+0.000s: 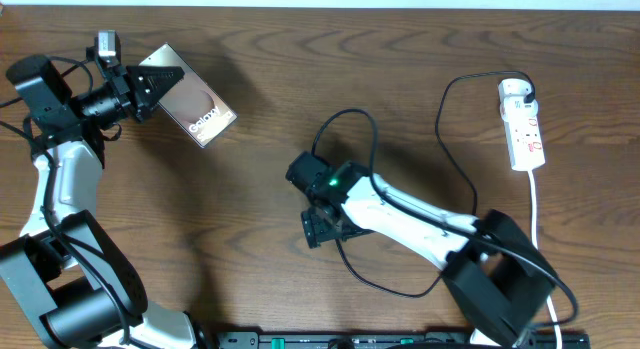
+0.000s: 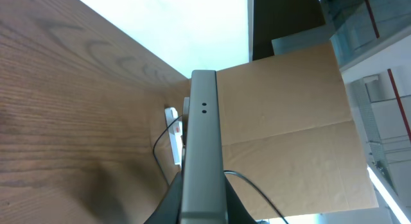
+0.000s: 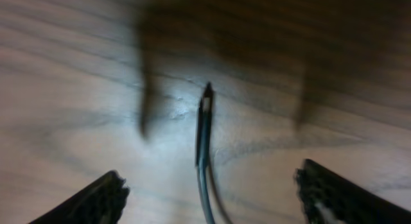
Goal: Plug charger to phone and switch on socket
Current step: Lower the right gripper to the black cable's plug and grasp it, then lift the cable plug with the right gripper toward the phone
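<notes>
Charger tip (image 3: 206, 103) centred between wide-apart right jaws

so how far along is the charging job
Done: the left hand grips the phone, and the charger's white plug appears seated in the power strip. In hand: the right hand is open over the cable tip, which lies loose on the table. Left: grasp the tip, push it into the phone, and turn the strip on; its switch state is too small to read.

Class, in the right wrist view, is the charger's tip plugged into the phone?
No, the charger's tip lies loose on the table under the open right hand.
</notes>
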